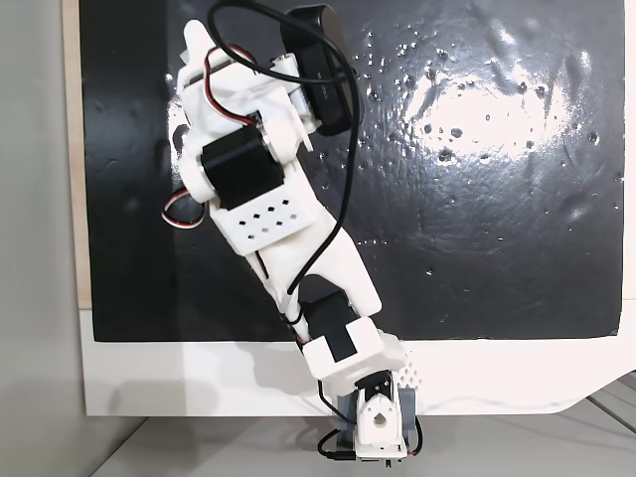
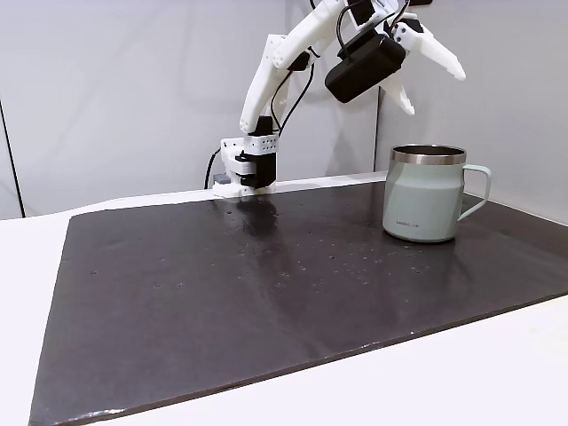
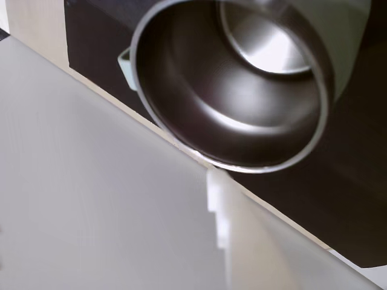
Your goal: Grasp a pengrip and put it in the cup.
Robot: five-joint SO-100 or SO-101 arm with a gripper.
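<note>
Looking from the low side camera first: the black mat (image 2: 266, 302) is lying across the white table (image 2: 497, 373), wrinkled and glinting. Further back on its right side the cup (image 2: 424, 193) is standing upright, pale green outside, steel rim, handle pointing right. Beyond and above it I am seeing the gripper (image 2: 433, 89) hanging in the air over the cup, its two white fingers (image 2: 441, 55) spread apart with nothing between them. The arm's base (image 2: 247, 169) is sitting at the far edge of the mat, against the grey wall.

Wrist camera is staring straight down into the cup (image 3: 230, 103); the inside is reading as shiny steel, and I cannot make out the pengrip in there or anywhere else. One white fingertip (image 3: 219, 211) is showing blurred below the rim.

Overhead, the arm (image 1: 268, 199) is covering the mat's left part (image 1: 477, 199).
</note>
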